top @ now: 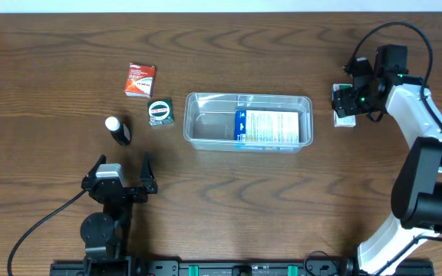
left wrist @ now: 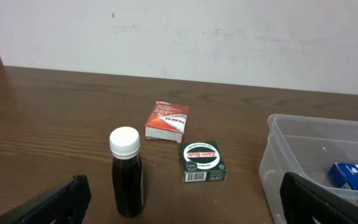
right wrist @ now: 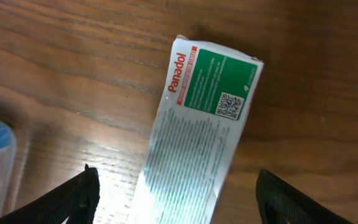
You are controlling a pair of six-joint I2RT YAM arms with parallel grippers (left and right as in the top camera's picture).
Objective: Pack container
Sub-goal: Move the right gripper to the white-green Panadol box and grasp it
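1. Nearest the base, the left gripper [top: 123, 169] hovers with its jaws spread wide and nothing between them. Bare brown wooden table [top: 267, 199] lies all round it.
2. Just beyond it, a small dark bottle with a white screw cap [left wrist: 125, 171] stands upright, apart from both fingers.
3. The container [top: 248, 97], a clear plastic rectangular tub with rounded corners, sits mid-table with its long side across. Wide bare wood lies in front of it. Its left part is bare, and a flat blue-and-white box [top: 268, 128] lies in its right part. A small dark-green cardboard box [left wrist: 202, 160] lies near its left end, not touching.
4. Off the tub's right end, the right gripper [top: 347, 98] hangs over a long white-and-green Panadol box [right wrist: 197, 124]. The fingers are spread to either side, with wood showing in both gaps.
5. Farthest back lies a red-and-white cardboard box [left wrist: 166, 121].
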